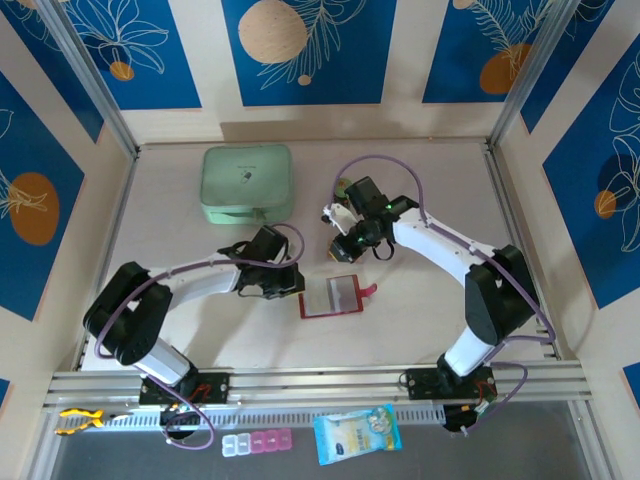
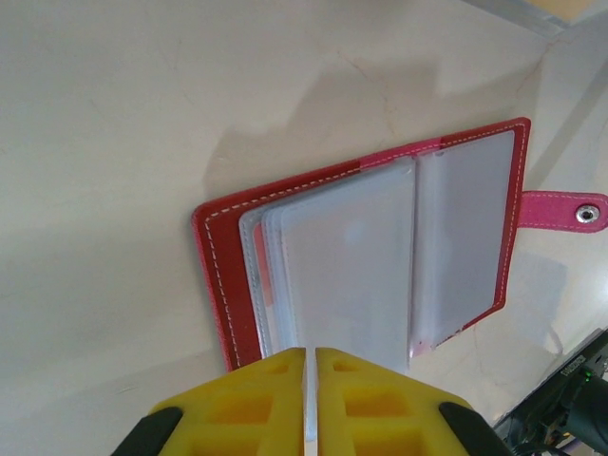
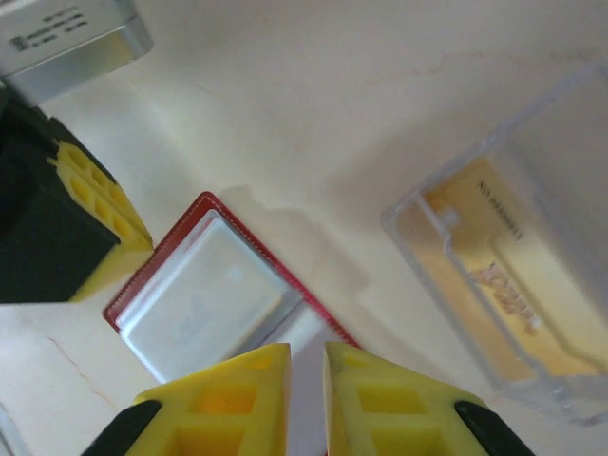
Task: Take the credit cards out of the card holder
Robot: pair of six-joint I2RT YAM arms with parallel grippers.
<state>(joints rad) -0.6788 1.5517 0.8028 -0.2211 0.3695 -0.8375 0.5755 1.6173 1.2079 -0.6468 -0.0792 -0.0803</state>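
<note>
The dark-red card holder (image 1: 330, 297) lies open on the table, its clear sleeves (image 2: 351, 266) face up and its snap tab (image 2: 560, 211) pointing right. My left gripper (image 2: 311, 350) is at the holder's left edge (image 1: 292, 285), shut on the edge of the sleeve stack, with a thin pale sliver between its pads. My right gripper (image 3: 306, 347) hovers over the holder's far side (image 1: 345, 250). Its jaws stand a narrow gap apart above the right-hand sleeve (image 3: 309, 328), and a grip is not clear. A yellow-orange credit card (image 3: 503, 275) lies in a clear tray (image 3: 408, 228).
A mint-green zip case (image 1: 247, 184) sits at the back left of the table. On the front ledge lie a pill box (image 1: 258, 443) and a blue packet (image 1: 357, 433). The clear tray is just behind the holder, close to my right gripper.
</note>
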